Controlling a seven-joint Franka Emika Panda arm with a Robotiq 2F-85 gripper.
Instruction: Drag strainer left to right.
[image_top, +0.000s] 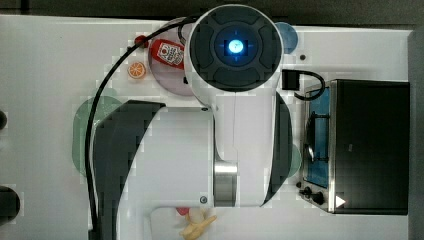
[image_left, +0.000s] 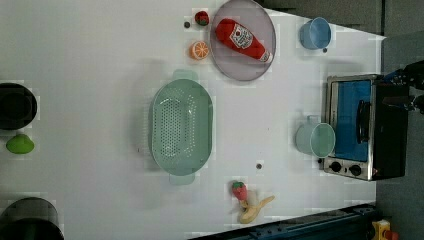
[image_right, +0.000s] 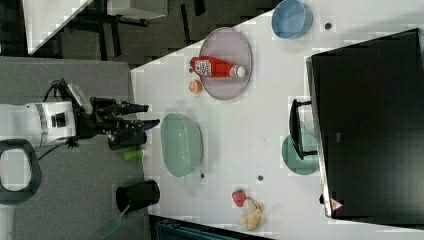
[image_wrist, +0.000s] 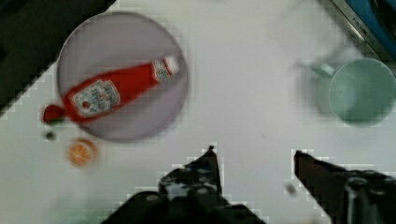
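The strainer (image_left: 181, 127) is a pale mint-green oval colander with a dotted bottom, resting flat on the white table (image_left: 90, 75) left of centre in the left view. In the right view the strainer (image_right: 181, 144) lies just to the right view's right of my gripper (image_right: 152, 115), which hangs apart from it with its black fingers open and nothing between them. The wrist view shows both fingertips (image_wrist: 208, 161) spread wide over bare table, well above it. In the top view my arm covers most of the strainer (image_top: 80, 132); just its edge peeks out.
A grey plate (image_left: 250, 65) carries a red ketchup bottle (image_left: 242, 37), with an orange slice (image_left: 199, 50) beside it. A mint-green mug (image_left: 315, 139) stands by the toaster oven (image_left: 365, 127). A blue cup (image_left: 315, 33), a strawberry (image_left: 239, 190) and a banana (image_left: 252, 207) also lie around.
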